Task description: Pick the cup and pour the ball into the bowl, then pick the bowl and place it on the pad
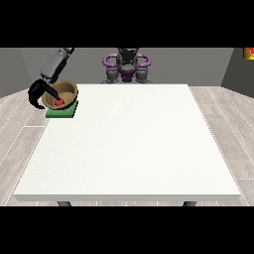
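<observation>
My fingers [49, 91] at the view's left curl around the left rim of the bowl [67, 89], gripping it. The red ball [59, 101] sits inside the bowl, so I judge the pour done. The bowl rests tilted over the green pad [62, 112] at the table [134, 149] corner; only release remains. I see no cup.

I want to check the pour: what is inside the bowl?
A red ball lies inside the brown bowl. The hand at the view's left covers part of its rim and hides part of the left side.
</observation>
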You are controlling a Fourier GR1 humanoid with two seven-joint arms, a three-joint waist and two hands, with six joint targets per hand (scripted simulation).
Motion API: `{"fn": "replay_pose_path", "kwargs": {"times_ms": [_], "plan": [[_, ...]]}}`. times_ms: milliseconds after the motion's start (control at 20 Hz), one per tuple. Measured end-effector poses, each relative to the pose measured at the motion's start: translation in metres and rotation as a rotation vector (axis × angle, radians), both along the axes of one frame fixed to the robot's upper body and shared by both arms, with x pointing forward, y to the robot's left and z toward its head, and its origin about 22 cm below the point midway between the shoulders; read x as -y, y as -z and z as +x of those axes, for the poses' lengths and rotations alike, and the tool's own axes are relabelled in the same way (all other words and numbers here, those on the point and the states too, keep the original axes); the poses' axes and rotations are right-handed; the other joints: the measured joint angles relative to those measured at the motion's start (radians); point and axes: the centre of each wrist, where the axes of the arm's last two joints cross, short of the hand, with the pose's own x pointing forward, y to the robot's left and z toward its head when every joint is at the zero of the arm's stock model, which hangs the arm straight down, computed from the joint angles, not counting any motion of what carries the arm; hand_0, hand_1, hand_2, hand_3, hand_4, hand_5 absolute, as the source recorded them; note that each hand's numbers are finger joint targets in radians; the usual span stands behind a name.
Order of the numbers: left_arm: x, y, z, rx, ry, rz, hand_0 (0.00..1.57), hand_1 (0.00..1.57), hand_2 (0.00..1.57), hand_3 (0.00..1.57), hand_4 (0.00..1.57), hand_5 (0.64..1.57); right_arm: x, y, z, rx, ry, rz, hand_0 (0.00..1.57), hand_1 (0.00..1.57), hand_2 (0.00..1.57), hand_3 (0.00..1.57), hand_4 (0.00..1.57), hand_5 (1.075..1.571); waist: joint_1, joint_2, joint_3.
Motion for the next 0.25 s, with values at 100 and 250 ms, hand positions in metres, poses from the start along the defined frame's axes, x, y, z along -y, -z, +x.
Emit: {"fn": "replay_pose_path", "kwargs": {"times_ms": [100,250], "plan": [[0.009,-0.001,0.005,-0.020,0.014,-0.005,0.00,0.00,0.00,0.00,1.19,1.569,-0.002,0.003,0.001,-0.029,-0.015,-0.009,0.00,0.00,0.00,0.00,0.00,1.395,0.000,-0.022,0.0006],[0.020,0.019,0.010,-0.069,0.017,-0.015,0.00,0.00,0.00,0.00,1.19,1.569,0.008,-0.005,-0.002,-0.076,-0.027,-0.022,0.00,0.00,0.00,0.00,0.20,1.375,0.000,-0.075,0.0007]]}}
